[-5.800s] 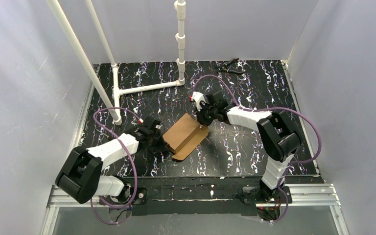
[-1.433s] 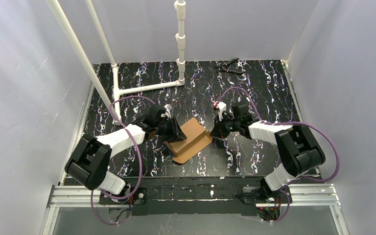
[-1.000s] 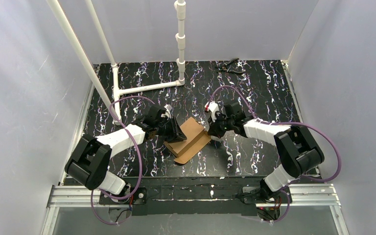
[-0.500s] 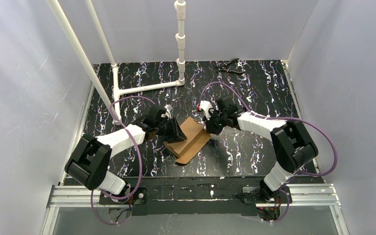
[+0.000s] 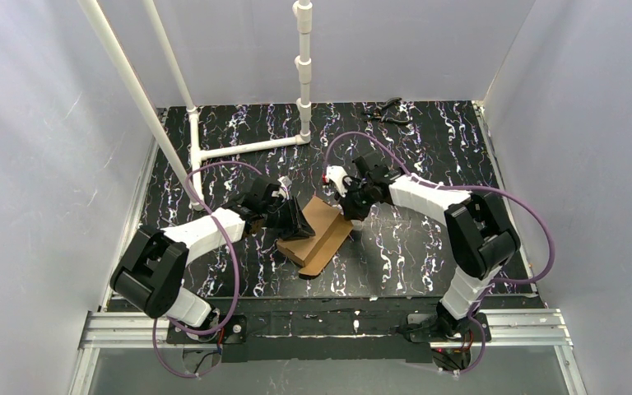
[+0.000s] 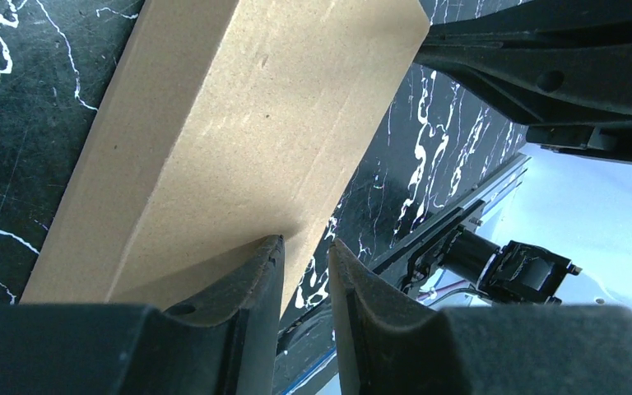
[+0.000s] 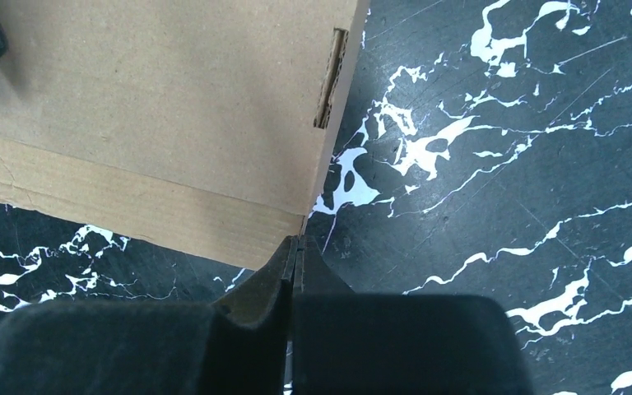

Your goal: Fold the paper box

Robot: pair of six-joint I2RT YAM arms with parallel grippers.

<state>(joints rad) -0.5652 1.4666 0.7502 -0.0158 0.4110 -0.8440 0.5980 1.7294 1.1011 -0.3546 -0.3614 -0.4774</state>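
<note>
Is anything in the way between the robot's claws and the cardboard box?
No, nothing visible is. The left claw sits right at the edge of the paper box, and the tip of the shut right claw is at its corner.

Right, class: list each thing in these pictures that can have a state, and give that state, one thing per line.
Box: partly folded, not yet closed up.
Left end effector: slightly open, tips at the box's edge, nothing seen in the gap.
Right end effector: shut, nothing between the tips, which sit at the box's corner.
Dark tool: lying at the far edge; too small to tell whether it is open or shut.
</note>
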